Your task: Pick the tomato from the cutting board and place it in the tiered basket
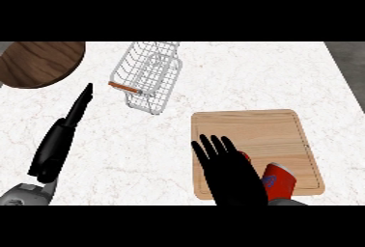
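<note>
A wooden cutting board lies at the right of the white marble counter. Only a small red patch of the tomato shows on it, at the right edge of my right hand. That hand is over the board's left half, open, its fingers straight and spread toward the far side, hiding most of the tomato. The white wire tiered basket stands at the far middle of the counter, well away from the board. My left hand is at the left, seen edge-on with fingers straight, holding nothing.
A red can-like object with a blue mark sits at the board's near right corner, beside my right wrist. A round dark wooden piece lies at the far left corner. Bare counter lies between board and basket.
</note>
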`<state>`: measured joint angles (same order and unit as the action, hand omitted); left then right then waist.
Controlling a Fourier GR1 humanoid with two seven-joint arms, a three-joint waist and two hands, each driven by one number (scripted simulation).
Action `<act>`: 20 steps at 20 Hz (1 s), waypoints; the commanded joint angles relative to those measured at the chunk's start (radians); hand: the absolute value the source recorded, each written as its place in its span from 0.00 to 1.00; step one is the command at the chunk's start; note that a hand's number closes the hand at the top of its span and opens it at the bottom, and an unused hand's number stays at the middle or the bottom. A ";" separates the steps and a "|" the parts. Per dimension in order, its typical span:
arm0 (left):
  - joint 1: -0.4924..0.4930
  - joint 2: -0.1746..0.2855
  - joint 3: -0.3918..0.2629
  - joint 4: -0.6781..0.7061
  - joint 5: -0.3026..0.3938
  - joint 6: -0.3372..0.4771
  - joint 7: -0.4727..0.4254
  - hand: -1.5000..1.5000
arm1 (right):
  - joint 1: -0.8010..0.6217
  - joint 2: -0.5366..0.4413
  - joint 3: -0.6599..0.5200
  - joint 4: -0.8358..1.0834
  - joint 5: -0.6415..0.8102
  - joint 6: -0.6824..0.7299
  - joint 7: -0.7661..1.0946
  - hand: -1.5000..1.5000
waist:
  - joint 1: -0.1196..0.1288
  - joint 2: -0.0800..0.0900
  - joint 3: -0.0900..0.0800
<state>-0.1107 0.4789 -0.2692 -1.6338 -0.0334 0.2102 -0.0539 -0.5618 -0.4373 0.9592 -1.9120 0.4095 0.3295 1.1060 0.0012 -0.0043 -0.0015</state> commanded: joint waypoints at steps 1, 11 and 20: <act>0.007 -0.009 -0.006 -0.023 -0.027 0.004 0.019 0.50 | 0.035 0.015 0.013 0.017 0.057 0.051 0.168 0.00 | -0.005 0.000 0.001; 0.021 -0.009 0.049 -0.007 -0.011 -0.045 -0.006 0.50 | 0.113 -0.002 -0.008 0.009 0.076 0.172 0.148 0.00 | -0.007 0.000 0.000; -0.026 -0.052 0.051 -0.027 -0.045 -0.058 0.052 0.50 | 0.165 -0.069 -0.101 0.011 0.237 0.106 0.010 0.00 | -0.006 0.001 0.002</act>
<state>-0.1144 0.4292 -0.2301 -1.6247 -0.0810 0.1700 -0.0525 -0.4138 -0.4792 0.8891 -1.8607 0.5827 0.4188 1.0350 -0.0042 -0.0019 -0.0004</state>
